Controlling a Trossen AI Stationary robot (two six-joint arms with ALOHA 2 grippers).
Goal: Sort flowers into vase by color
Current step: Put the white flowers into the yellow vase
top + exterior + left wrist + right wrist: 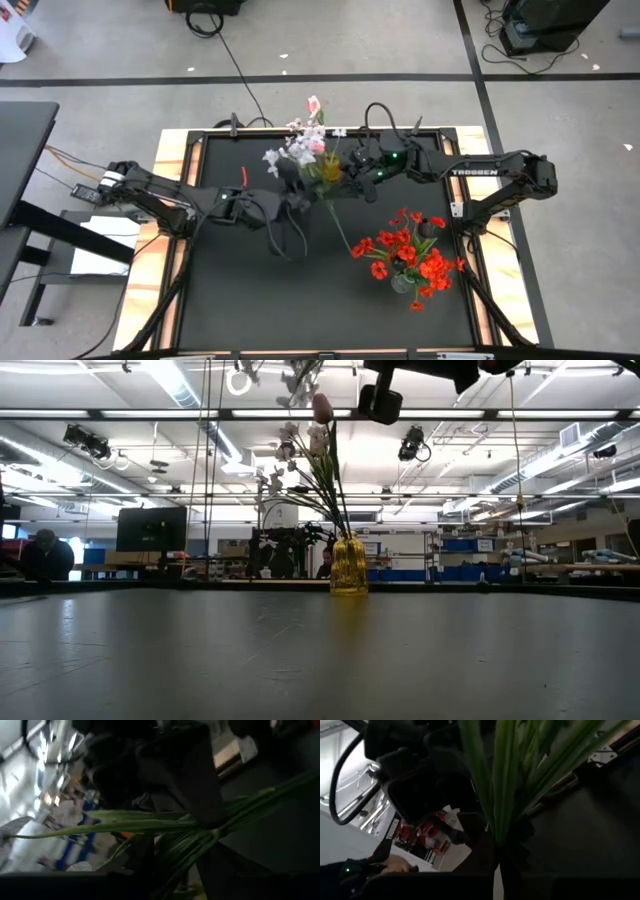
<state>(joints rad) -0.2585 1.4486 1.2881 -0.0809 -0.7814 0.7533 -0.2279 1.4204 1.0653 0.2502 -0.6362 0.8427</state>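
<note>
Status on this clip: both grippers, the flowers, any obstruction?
Left gripper and right gripper meet at green stems held above the table; right shut. White and pink flowers in the yellow vase. Red flowers in a separate vase. Nothing blocking.

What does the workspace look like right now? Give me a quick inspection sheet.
Surface: black table, wooden side rails.
Job's things: yellow vase at the table's far middle, holding white and pink flowers; red flowers in a clear vase on the right side.
Clutter: nothing seen on the table.
Grippers: left gripper around green stems held in the air, part open; right gripper on the other side, shut on the green stems.
Cables: black cable across the floor behind the table; wires left of the table.
Surroundings: workshop hall, a monitor, a person seated far left.
</note>
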